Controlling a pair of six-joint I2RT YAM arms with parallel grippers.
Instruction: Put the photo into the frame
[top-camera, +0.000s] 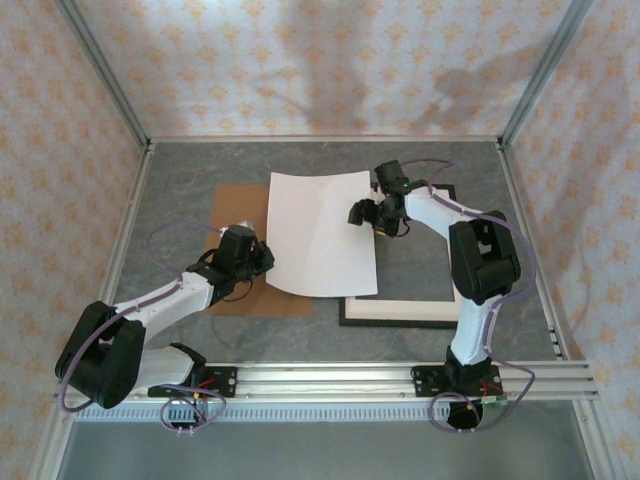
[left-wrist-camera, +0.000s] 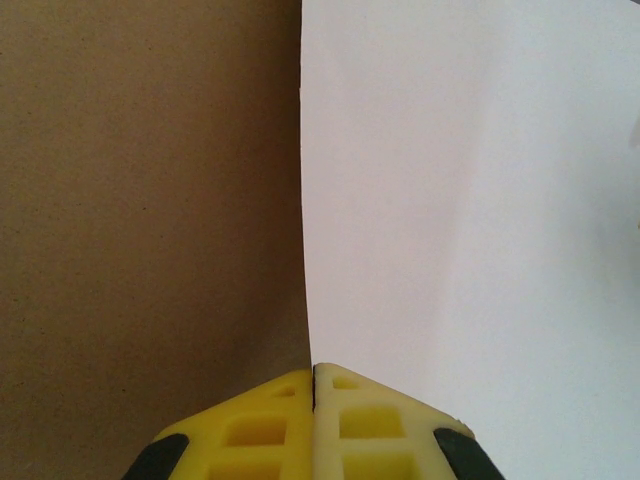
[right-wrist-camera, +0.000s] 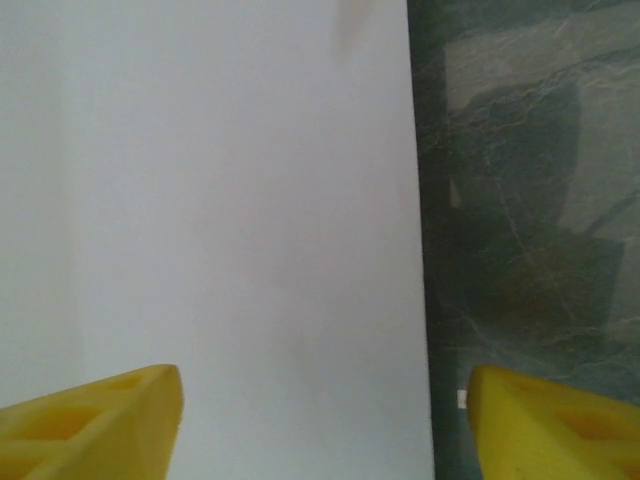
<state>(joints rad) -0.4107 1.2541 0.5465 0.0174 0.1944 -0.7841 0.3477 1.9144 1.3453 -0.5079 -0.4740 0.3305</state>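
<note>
Though shut tight, yellow fingers (left-wrist-camera: 250, 435) pressed flat together, holding no more than a thin strip of paper: left gripper (left-wrist-camera: 314, 385), pinched on the left edge of the photo (top-camera: 318, 232). At the photo's right edge, right gripper (right-wrist-camera: 322, 420), jaws wide apart, straddling that edge without clamping anything. Photo lying plain white back up, gently bowed, no printed side in view. Under the photo's left part, a brown backing board (top-camera: 235, 215). Under its right part, the frame (top-camera: 400, 322), thin and black, with a pale inner band showing just below the photo's lower right corner. Past the photo's right edge, dark grey marbled table (top-camera: 450, 155). Likely trouble from here, as a judgement: creasing or tearing at the pinched left edge if pulled hard from one side alone; buckling in the middle if pushed toward the frame with the right edge free; sliding askew and settling crooked across the black rim, with only the right part over the frame so far; dragging the backing board along beneath the photo's left part; missing the right edge altogether if the open jaws close off the paper. No brand, label or writing readable anywhere: none on the photo's back, the board, the frame or the arms.
</note>
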